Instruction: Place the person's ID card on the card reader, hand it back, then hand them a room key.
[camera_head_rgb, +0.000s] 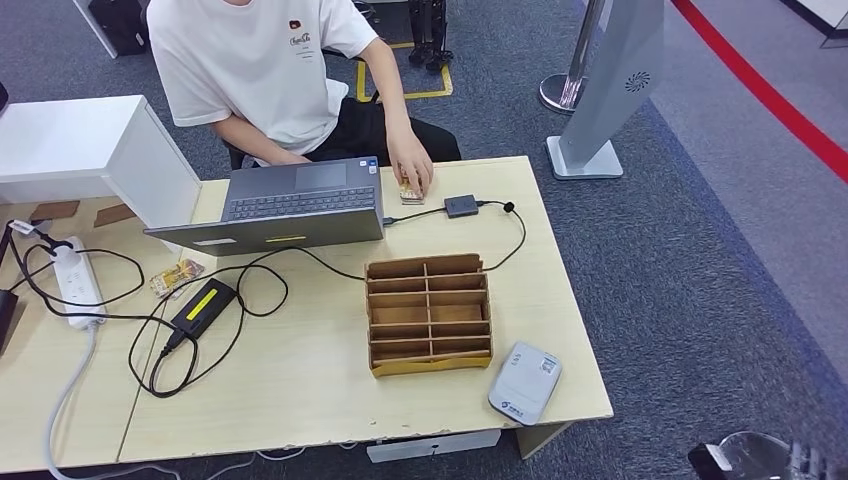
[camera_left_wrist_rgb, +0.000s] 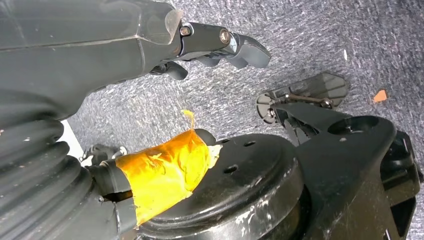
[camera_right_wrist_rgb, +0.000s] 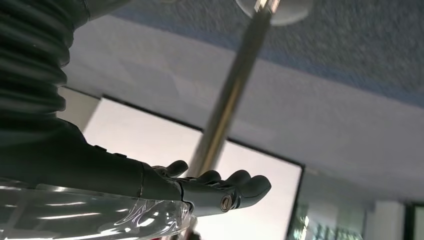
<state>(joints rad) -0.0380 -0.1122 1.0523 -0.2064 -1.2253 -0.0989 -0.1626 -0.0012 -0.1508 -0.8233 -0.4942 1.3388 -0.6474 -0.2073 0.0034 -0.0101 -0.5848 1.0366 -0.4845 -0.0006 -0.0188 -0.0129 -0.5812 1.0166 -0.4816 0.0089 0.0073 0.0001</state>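
The ID card (camera_head_rgb: 411, 192) sits at the far edge of the table (camera_head_rgb: 300, 390), pinned flat under the person's hand (camera_head_rgb: 412, 172), just left of the small black dongle (camera_head_rgb: 461, 206) and right of the laptop (camera_head_rgb: 290, 205). Its long axis can't be read; the fingers cover most of it. The card reader (camera_head_rgb: 526, 382), white and grey, lies at the near right corner, just right of the wooden compartment box (camera_head_rgb: 429, 313).

Now the arms. The right hand (camera_right_wrist_rgb: 210, 187) is low by the robot's side, off the table's right corner, fingers stretched out loosely with gaps between them, holding nothing and touching nothing. The left hand (camera_left_wrist_rgb: 215, 45) hangs over the grey carpet, fingers slackly extended, also empty.

So the card lies forward and to the left of the right hand, with the compartment box between, and that right arm looks the nearer one to both card and reader. The right arm is already moving fast; I'd judge the first reach belongs to the right.
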